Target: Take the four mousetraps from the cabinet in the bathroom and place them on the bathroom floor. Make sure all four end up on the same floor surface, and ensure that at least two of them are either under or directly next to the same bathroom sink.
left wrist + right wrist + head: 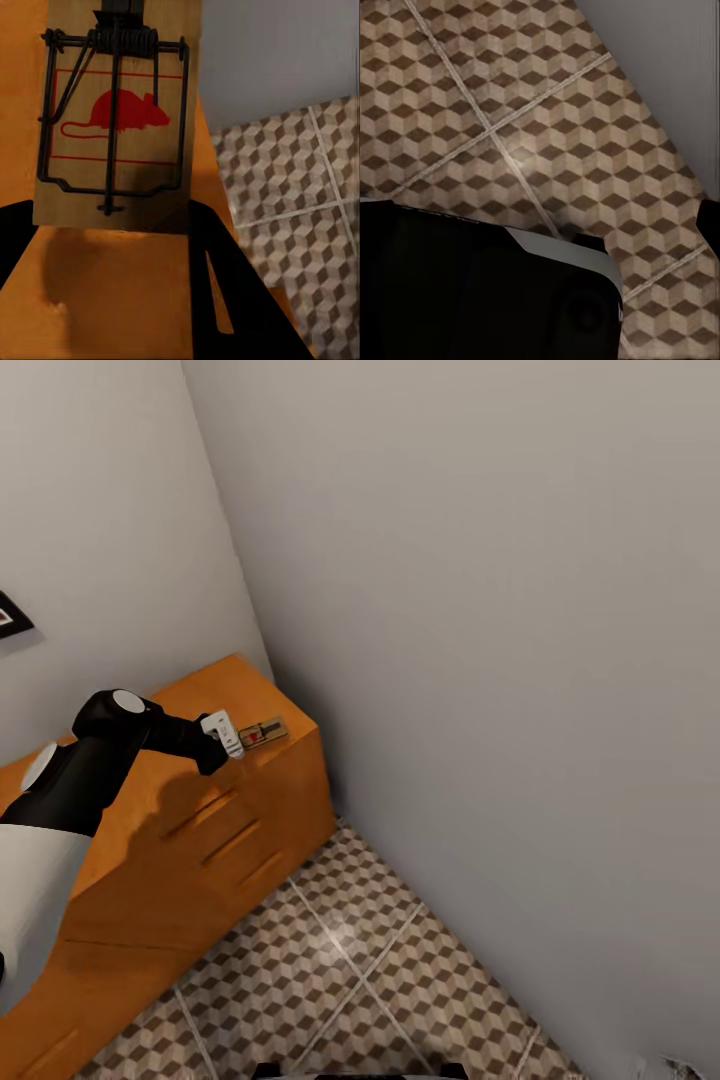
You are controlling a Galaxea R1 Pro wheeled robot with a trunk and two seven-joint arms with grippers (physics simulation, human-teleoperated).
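Left gripper extended over the top of the cabinet, close to the far corner by the wall. One mousetrap seen just ahead of the fingertips in the head view, held by them over the cabinet near its front edge. From the left wrist view, same mousetrap between the two dark fingers, near end level with the tips; red mouse print and wire bar facing up. Jaws closed to the trap's width, fingers against both its long edges. Contact between pads and wood: on both sides.

Right gripper: fingers not discernible in the right wrist view, only dark robot body over the bathroom floor; state cannot be told.

Step in hand, by judgement: pickup of a trap from the cabinet top, at the lift-and-carry stage. No trap visible on the floor tiles below and beyond the gripper; placement apparently not yet done for this one.

Next move calls for: keeping the grip on the wooden slab by the long edges, clear of the spring bar. Then lift, carry down to the tiled floor. Risk: thin slab sliding off the nearby cabinet edge if nudged.
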